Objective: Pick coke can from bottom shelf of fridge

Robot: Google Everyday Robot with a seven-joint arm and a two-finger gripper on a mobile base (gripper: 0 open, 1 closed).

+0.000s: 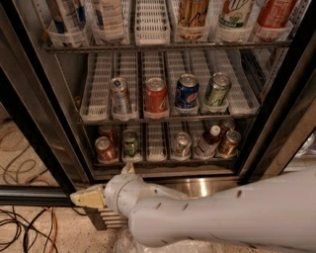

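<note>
End effector (pixel 103 189) hangs below bottom shelf (pixel 156 144) that holds coke can (pixel 104 148).

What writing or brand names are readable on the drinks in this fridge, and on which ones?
No text reads clearly.
Blue can, middle rack: round red, white and blue emblem; lettering blurred.
Coke can, bottom shelf: white lettering too faint to read.
Top bottles: labels blurred.
Gripper, low in front of the fridge: no markings visible.

fridge (pixel 207 185) brightest at top | bottom shelf (pixel 157 144) dim | tool (pixel 91 197) low left, evenly lit
</note>
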